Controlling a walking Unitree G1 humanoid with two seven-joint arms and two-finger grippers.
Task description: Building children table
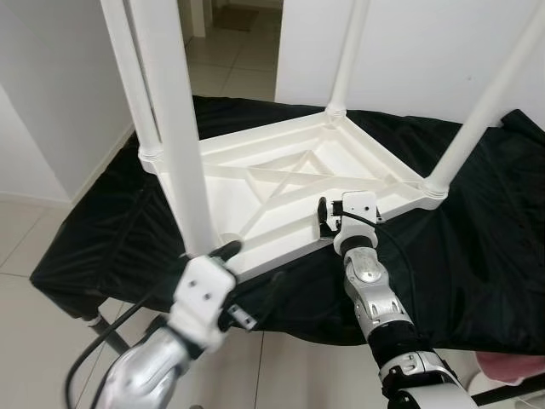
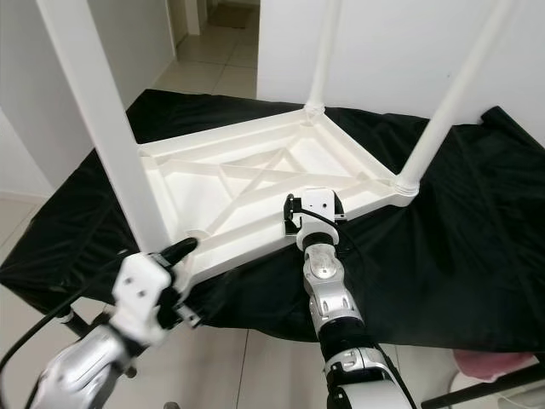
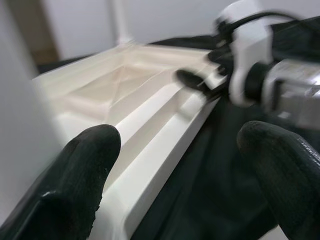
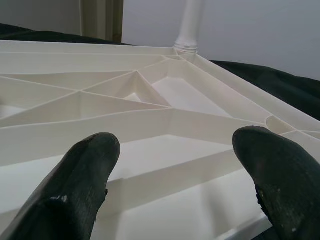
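Note:
A white plastic children's table [image 1: 281,170] lies upside down on a black cloth, its legs pointing up. The thick near-left leg [image 1: 179,128] stands in its corner socket. My left gripper [image 1: 220,254] sits at that corner beside the leg's base. It is open, and the table's near rim [image 3: 165,145] runs between its fingers [image 3: 82,175]. My right gripper [image 1: 325,220] rests at the middle of the near rim. It is open too, with its fingers [image 4: 85,175] spread above the ribbed underside [image 4: 165,125].
The black cloth [image 1: 460,247] covers a low stand that fills most of the view. Tiled floor [image 1: 34,247] lies to the left, with white walls behind and a doorway [image 1: 234,51] at the back. Something pink [image 1: 511,368] is at the bottom right.

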